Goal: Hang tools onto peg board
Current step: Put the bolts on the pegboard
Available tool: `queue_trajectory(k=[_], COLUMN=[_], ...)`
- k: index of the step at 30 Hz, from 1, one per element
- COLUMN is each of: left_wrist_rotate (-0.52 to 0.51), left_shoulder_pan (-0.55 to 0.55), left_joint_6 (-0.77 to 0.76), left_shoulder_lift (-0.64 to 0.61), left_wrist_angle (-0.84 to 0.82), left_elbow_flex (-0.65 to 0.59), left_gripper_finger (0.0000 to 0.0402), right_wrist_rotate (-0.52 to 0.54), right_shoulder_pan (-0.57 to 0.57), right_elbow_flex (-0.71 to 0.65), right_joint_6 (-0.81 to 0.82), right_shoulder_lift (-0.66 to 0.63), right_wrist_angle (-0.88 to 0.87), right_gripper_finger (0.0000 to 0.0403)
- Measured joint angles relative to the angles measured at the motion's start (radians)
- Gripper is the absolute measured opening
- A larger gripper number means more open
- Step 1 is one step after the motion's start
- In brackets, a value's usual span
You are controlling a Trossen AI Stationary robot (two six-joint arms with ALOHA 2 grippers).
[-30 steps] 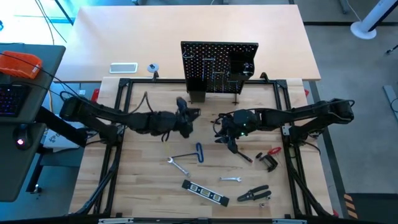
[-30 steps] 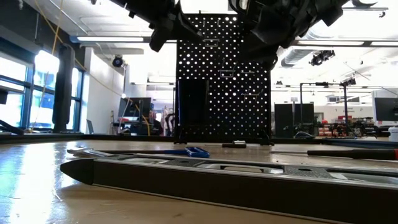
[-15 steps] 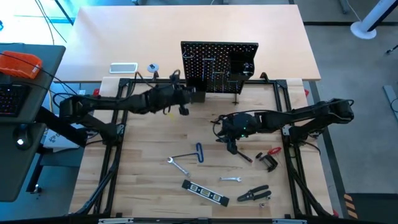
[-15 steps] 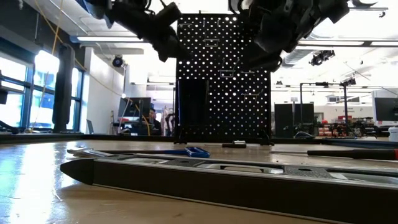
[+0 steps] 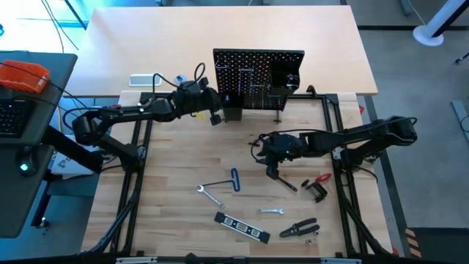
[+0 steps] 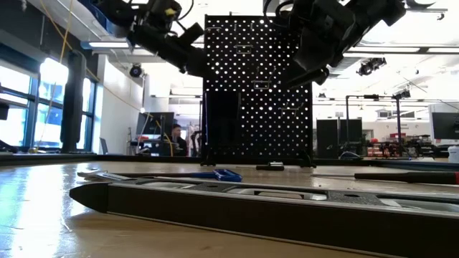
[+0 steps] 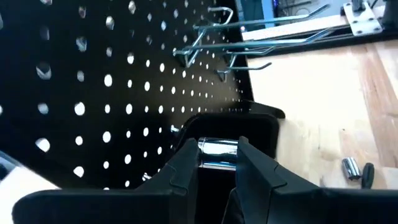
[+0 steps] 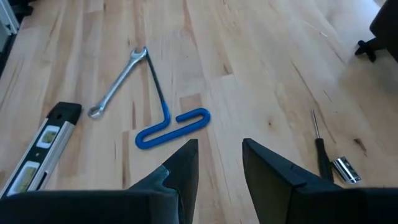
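The left gripper (image 5: 214, 116) has swung over the last second from the middle of the wooden table (image 5: 176, 220) up to the near left corner of the upright black perforated peg board (image 5: 258, 79), and its wrist view shows the fingers (image 7: 180, 163) pinching a small shiny chrome cylinder (image 7: 218, 152), probably a socket or bit, though too little shows to say for sure. It is held right at the mouth of the board's black bin, below the metal hooks (image 7: 214, 34), so the hanging or dropping-off step looks close. The right gripper (image 5: 272, 173) has shifted only slightly and hovers over the table with its jaws spread and empty, facing the blue-handled bent key (image 8: 171, 124), a silver wrench (image 8: 118, 81) and one end of the black level (image 8: 40, 149). A thin black-handled screwdriver (image 8: 320, 149) lies beside it. The black-handled pliers (image 5: 300, 229) and the red-and-black clamp (image 5: 316, 187) remain on the table, so most of the task is judged to be ahead.
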Motion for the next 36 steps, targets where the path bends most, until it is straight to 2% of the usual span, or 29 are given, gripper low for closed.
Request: queue_trajectory(k=[8,13,18,29,33,36], left_wrist_rotate=[0.038,0.039,0.049,0.056,0.049,0.039], left_shoulder_pan=[0.023,0.023,0.023,0.001,-0.018,-0.035], left_joint_6=[-0.043,-0.06,-0.068,-0.044,-0.022,-0.006], left_shoulder_lift=[0.053,0.055,0.055,0.021,-0.033,-0.086], left_wrist_angle=[0.042,0.051,0.06,0.094,0.063,0.016], left_elbow_flex=[0.0,0.0,0.0,0.0,0.0,0.0], left_gripper_finger=[0.007,0.0126,0.0164,0.0173,0.0174,0.0174], right_wrist_rotate=[0.019,0.025,0.09,0.198,0.194,0.185], right_shoulder_pan=[0.0,0.0,0.0,-0.016,-0.034,-0.064], right_elbow_flex=[0.0,0.0,0.0,0.0,-0.059,-0.152], right_joint_6=[0.0,0.0,0.003,0.016,0.001,-0.008], right_shoulder_lift=[0.0,0.0,0.0,0.012,0.027,0.029], right_wrist_angle=[0.0,-0.004,-0.038,-0.173,-0.099,0.031], right_gripper_finger=[0.0119,0.0119,0.0119,0.0119,0.0119,0.0119])
